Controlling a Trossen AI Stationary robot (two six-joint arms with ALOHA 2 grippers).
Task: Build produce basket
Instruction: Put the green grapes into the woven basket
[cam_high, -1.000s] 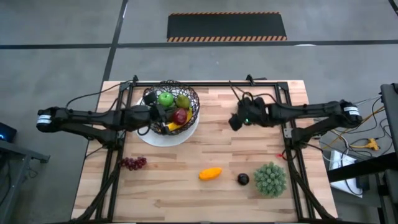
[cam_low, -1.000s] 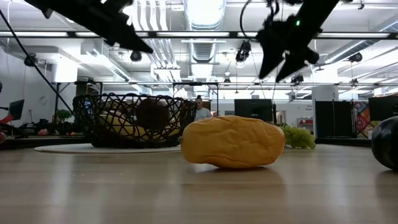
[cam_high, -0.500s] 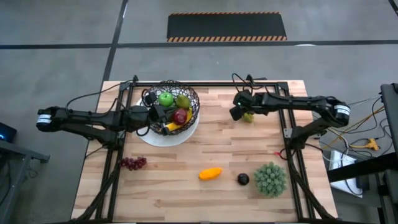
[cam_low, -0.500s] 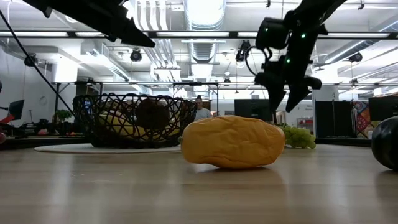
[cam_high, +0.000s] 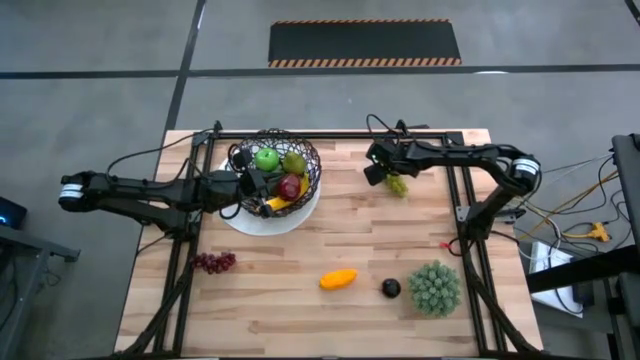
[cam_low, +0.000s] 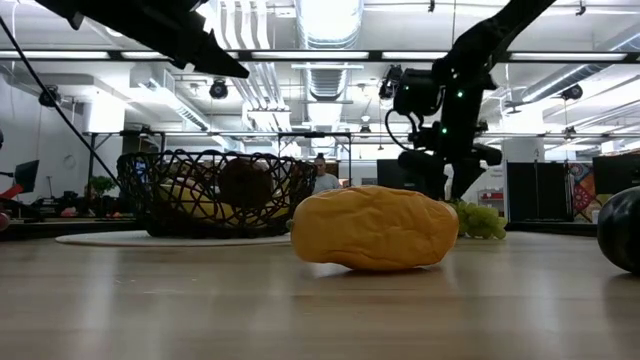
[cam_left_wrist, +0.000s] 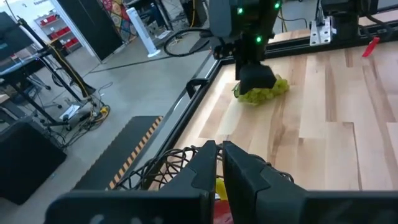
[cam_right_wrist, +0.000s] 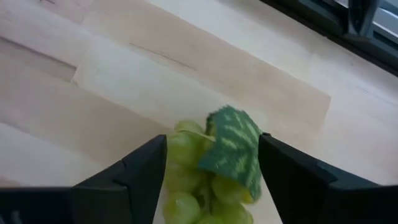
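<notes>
green grapes: we reckon this small bumpy plastic bunch of green grapes (cam_right_wrist: 205, 180) with its leaf is light, knobbly and a bit slippery; it lies on the wooden table (cam_high: 400, 250), well apart from the black wire basket (cam_high: 310, 165).
hold: we'd pinch across the bunch's middle, not the floppy leaf.
right gripper (cam_right_wrist: 208, 171): fingers spread either side of the bunch, nothing gripped yet.
left gripper (cam_left_wrist: 219, 163): closed and empty, over the basket.

basket (cam_high: 277, 168): black wire bowl, upright, far left of the table; holds green apple (cam_high: 266, 158), pear (cam_high: 294, 163), red fruit (cam_high: 290, 186), banana (cam_high: 277, 204)
green grapes (cam_high: 398, 184): far right, on the wood, leaf on top
purple grapes (cam_high: 214, 262): near left
orange piece (cam_high: 338, 279): near centre, lying on its side
dark plum (cam_high: 391, 288): just right of the orange piece
</notes>
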